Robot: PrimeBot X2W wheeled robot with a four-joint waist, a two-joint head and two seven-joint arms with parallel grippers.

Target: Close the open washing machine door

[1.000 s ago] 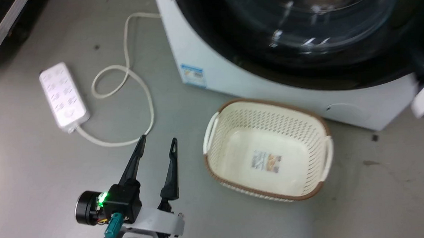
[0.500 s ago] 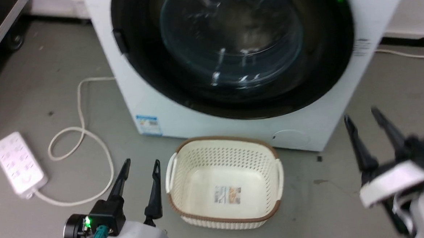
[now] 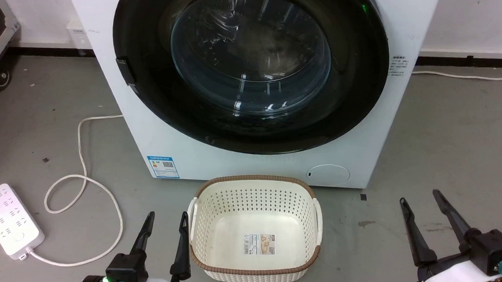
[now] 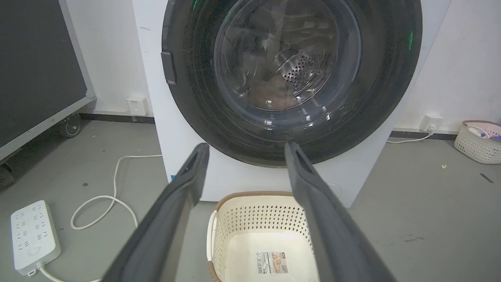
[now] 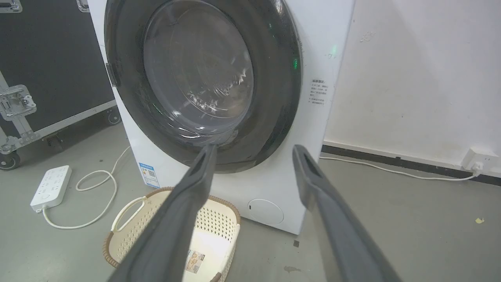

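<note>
The washing machine door [image 3: 251,63] is a large round black disc with a bulging glass window, and it lies flat against the white machine front [image 3: 169,141]. A small handle tab [image 3: 125,72] shows on its left rim. My left gripper [image 3: 167,215] is open at the lower left, beside the basket and well short of the door. My right gripper [image 3: 419,196] is open at the lower right over bare floor. In the left wrist view the door [image 4: 287,58] stands beyond my open left gripper [image 4: 246,145]. The right wrist view has the door [image 5: 199,70] beyond my open right gripper [image 5: 254,147].
An empty cream basket [image 3: 253,181] with a brown rim sits on the floor right before the machine. A white power strip [image 3: 8,220] and its looping cable [image 3: 81,180] lie to the left. A black wheeled case [image 5: 47,58] stands at the left, and another basket [image 4: 477,141] at the far right wall.
The head camera has swung up and round to face the machine, shifting the whole picture. My right arm, a pale blur near the door's edge a second ago, has come down to the lower right.
</note>
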